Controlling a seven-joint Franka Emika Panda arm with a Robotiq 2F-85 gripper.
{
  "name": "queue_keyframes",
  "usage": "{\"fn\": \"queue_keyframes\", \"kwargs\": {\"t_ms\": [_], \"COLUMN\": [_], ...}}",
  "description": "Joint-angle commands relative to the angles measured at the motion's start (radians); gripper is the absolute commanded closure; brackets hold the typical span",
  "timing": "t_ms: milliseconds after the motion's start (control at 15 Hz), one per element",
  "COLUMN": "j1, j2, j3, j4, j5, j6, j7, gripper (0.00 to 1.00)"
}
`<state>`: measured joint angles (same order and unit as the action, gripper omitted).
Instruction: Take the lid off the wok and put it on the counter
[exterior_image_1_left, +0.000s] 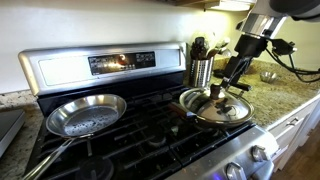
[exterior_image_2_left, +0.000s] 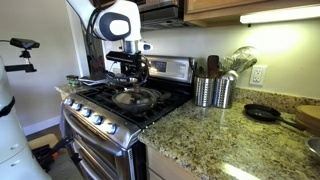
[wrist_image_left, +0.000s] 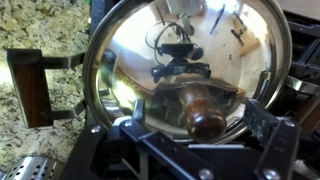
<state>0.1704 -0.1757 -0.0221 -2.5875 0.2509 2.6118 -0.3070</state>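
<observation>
Gripper (wrist_image_left: 196, 128) spread either side of lid (wrist_image_left: 130, 50) knob (wrist_image_left: 206, 122), not pinching. An off-centre close could slip and drop the lid onto the wok (exterior_image_1_left: 187, 101).

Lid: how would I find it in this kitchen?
Look at the steel stove with black grates. On the side by the metal utensil holders sits a round, shiny, domed metal lid with a dark knob. The silver skillet beside it is uncovered.
</observation>
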Motion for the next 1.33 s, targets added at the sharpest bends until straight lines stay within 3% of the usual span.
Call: {"fn": "queue_keyframes", "kwargs": {"t_ms": [0,267,333,467,933,1267], "j1": [-0.004,-0.019,-0.022,-0.028,-0.031,-0.039], "j2": [0.080,0.147,0.156,0.164,0.154,0.135], "j3": [0.015,0.036,0.042,0.054,0.083,0.084], "j4": [0.051,0.099,0.107,0.117,0.137,0.145], "j5": [0.018,0.021,0.018,0.016,-0.020,-0.033], "j6": [0.033,0.023,0.019,0.016,-0.007,-0.073], "j7": [-0.033,-0.031,-0.028,-0.027,0.010,0.021], "gripper": [0.00,0.02,0.26,0.32,0.79,0.80]}}
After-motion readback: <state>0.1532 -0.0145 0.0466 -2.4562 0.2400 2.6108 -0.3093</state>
